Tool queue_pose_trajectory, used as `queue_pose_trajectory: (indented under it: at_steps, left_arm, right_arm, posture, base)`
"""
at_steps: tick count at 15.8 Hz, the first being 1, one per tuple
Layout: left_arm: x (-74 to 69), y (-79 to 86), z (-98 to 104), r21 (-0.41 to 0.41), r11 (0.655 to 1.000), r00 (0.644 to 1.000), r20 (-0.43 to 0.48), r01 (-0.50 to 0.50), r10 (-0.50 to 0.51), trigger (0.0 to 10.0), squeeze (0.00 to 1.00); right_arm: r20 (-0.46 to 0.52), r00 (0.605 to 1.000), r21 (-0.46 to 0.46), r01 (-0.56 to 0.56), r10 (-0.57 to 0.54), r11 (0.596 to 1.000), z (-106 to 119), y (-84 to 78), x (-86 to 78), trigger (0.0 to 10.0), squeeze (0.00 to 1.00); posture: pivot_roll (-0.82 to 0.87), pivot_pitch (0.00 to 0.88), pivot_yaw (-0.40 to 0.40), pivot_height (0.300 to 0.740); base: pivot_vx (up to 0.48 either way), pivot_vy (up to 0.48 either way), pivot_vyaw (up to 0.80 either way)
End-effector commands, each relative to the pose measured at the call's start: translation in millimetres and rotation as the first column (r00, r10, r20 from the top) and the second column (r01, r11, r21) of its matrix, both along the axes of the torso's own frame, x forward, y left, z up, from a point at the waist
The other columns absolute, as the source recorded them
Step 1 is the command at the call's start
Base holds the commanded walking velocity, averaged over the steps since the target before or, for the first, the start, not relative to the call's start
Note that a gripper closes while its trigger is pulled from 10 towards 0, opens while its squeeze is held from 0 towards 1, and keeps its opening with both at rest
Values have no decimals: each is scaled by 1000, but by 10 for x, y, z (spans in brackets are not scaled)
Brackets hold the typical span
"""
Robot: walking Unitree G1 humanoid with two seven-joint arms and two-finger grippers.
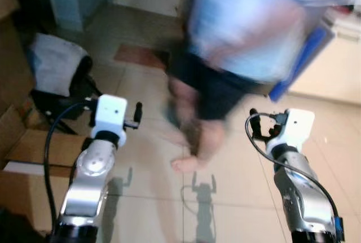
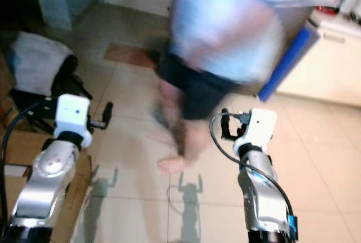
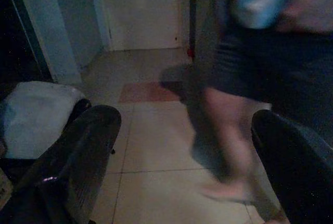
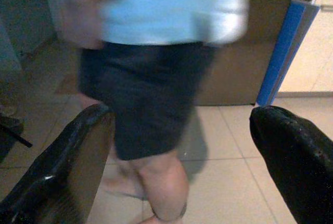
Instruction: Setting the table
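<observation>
Head views: both silver arms were raised over a beige tiled floor (image 1: pixel 316 141), nothing in either pincer. Left gripper (image 1: pixel 137 116) sat left of centre, right gripper (image 1: pixel 255 123) right of centre; the finger gap was hard to read from above. A blurred barefoot person in a light blue shirt and dark shorts (image 1: pixel 237 57) stood just beyond the two grippers, mid-scene. Brown cardboard boxes (image 1: pixel 22 158) lay near left, a black chair draped with white cloth (image 1: pixel 56 68) far left, and a blue flat panel (image 1: pixel 302 62) leaned against a cream cabinet (image 1: pixel 333 68) far right.

Left wrist view: the left gripper's black fingers (image 3: pixel 83 167) stood wide apart, empty, with floor and the person's legs between them.

Right wrist view: the right gripper's black fingers (image 4: pixel 78 167) were also spread wide and empty, the person's shorts right ahead.

Progress: judged as not started or between steps. No table, plate or cutlery could be made out, so I can't say where the task's things were or how they looked. Finding table and tableware is all still left.
</observation>
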State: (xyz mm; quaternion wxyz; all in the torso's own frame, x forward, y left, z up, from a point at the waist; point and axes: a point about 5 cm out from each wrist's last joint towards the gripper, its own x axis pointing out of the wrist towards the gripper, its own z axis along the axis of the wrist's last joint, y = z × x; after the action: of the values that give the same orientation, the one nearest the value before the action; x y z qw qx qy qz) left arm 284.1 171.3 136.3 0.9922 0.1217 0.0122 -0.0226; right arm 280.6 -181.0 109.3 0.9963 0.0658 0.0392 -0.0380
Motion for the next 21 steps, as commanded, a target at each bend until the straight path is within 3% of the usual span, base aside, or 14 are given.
queue_pose_trajectory:
  at_steps: [1,3,5,6,8,10,12,13,16,17,18,19,20,21]
  left_arm:
    - [2,-127,-14,-14,999,999,-11,47,-47,10000,0]
    - [3,-125,-25,-4,999,998,-23,52,-52,10000,0]
    - [7,-128,-30,-155,987,997,-54,42,-51,10000,0]
    - [12,-128,-28,-178,983,997,-60,37,-48,10000,0]
    - [37,-59,-25,-92,996,999,-50,-9,5,10000,0]
    - [72,43,15,-77,994,997,-14,-83,82,10000,0]
    - [99,-53,64,-20,1000,1000,-23,21,-22,10000,0]
    - [187,-142,151,1,997,997,8,72,-72,10000,0]
    - [354,-224,499,33,991,988,80,132,-134,10000,0]
    - [384,-288,610,57,984,982,76,167,-171,10000,0]
    - [391,-316,649,68,981,980,74,180,-185,10000,0]
    - [408,-294,687,82,982,981,77,171,-177,10000,0]
    - [397,-199,596,8,995,992,73,102,-102,10000,0]
    - [314,-36,387,-135,991,999,41,-14,20,10000,0]
  right_arm:
    - [-10,999,-16,48,-48,999,-12,-146,-33,10000,0]
    - [-11,998,-3,69,-69,998,0,-175,-31,10000,0]
    - [8,995,-12,96,-96,995,53,-222,-29,10000,0]
    - [23,993,-24,117,-117,993,84,-258,-18,10000,0]
    - [54,990,-43,131,-129,990,188,-296,7,10000,0]
    - [85,990,-54,119,-114,991,316,-255,48,10000,0]
    - [48,989,-47,145,-143,988,232,-270,22,10000,0]
    - [15,987,-33,163,-163,986,168,-270,-12,10000,0]
    - [-34,983,-17,180,-180,984,76,-246,2,10000,0]
    - [-23,991,-65,129,-130,990,53,-183,57,10000,0]
    - [-15,994,-99,107,-109,989,55,-176,71,10000,0]
    - [-15,992,-75,124,-126,989,100,-216,53,10000,0]
    - [-26,991,-65,132,-134,989,112,-204,8,10000,0]
    - [-19,991,-68,129,-131,989,123,-147,-56,10000,0]
  posture:
    - [80,0,-133,740]
    - [76,0,-127,740]
    - [68,0,-124,740]
    - [67,0,-124,740]
    - [68,0,-130,740]
    - [67,0,-134,740]
    - [55,0,-108,740]
    - [54,0,-93,740]
    - [67,0,-50,740]
    - [66,0,23,740]
    - [77,0,33,740]
    - [66,0,13,740]
    - [52,0,-14,740]
    - [18,0,-3,740]
  base:
    - [0,0,-800]
    - [0,0,-800]
    - [0,0,-800]
    - [0,0,-800]
    - [0,0,-800]
    - [0,0,-800]
    - [0,0,-800]
    - [0,0,-800]
    - [0,0,-800]
    - [0,0,-800]
    - [0,0,-800]
    - [0,0,-800]
    - [0,0,-800]
    - [0,0,-800]
